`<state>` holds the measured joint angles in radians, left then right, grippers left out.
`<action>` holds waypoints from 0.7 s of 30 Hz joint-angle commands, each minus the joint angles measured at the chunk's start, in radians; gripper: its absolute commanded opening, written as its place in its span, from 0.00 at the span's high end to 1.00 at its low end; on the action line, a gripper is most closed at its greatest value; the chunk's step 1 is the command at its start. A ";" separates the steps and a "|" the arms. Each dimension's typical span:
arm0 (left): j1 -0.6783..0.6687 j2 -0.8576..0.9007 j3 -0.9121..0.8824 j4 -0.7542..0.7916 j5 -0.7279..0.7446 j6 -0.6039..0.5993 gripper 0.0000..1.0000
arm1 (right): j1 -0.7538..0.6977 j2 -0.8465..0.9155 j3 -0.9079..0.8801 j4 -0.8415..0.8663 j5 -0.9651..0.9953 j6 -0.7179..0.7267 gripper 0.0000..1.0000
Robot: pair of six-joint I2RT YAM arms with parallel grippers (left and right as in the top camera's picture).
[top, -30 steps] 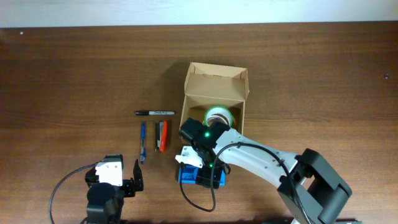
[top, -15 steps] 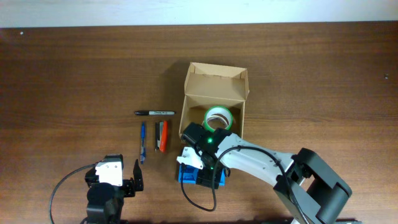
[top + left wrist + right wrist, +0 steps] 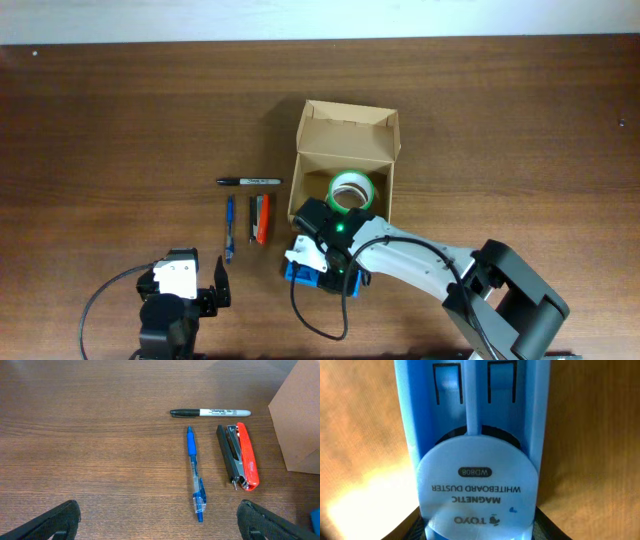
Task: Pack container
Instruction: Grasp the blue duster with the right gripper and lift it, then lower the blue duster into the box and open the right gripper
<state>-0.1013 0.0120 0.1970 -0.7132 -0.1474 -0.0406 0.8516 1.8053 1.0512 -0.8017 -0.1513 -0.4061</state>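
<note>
On the brown wooden table (image 3: 120,120), the open cardboard box (image 3: 347,145) sits mid-table holding a tape roll (image 3: 351,190), the right gripper (image 3: 480,529) clasps a blue whiteboard duster (image 3: 477,460) just in front of it, and the left gripper (image 3: 157,512) gapes wide near a stapler (image 3: 239,455), a pen (image 3: 194,472) and a marker (image 3: 210,412).

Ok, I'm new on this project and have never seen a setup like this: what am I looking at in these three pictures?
Two robot arms sit at a wooden table, each ending in a two-finger gripper. One picture looks down from above. The other two come from cameras on the wrists. On the table lie a black marker, a blue pen and an orange stapler, beside an open cardboard box with a roll of green tape inside. The left gripper is open and holds nothing. The right gripper is over a blue whiteboard duster close by the box, a finger on either side. It grips the duster.
</note>
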 commanded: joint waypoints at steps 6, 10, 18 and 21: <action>0.006 -0.007 -0.006 0.002 -0.010 0.019 0.00 | 0.000 -0.009 0.191 -0.150 -0.101 0.023 0.57; 0.006 -0.007 -0.006 0.002 -0.010 0.019 0.00 | 0.000 -0.013 0.284 -0.216 -0.107 0.024 0.58; 0.006 -0.007 -0.006 0.002 -0.010 0.019 0.00 | -0.007 -0.015 0.503 -0.310 0.170 0.174 0.65; 0.006 -0.007 -0.006 0.002 -0.010 0.019 0.00 | -0.024 -0.015 0.533 -0.315 0.254 0.192 0.68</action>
<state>-0.1013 0.0120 0.1970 -0.7132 -0.1474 -0.0410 0.8486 1.8053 1.5387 -1.1084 -0.0586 -0.2829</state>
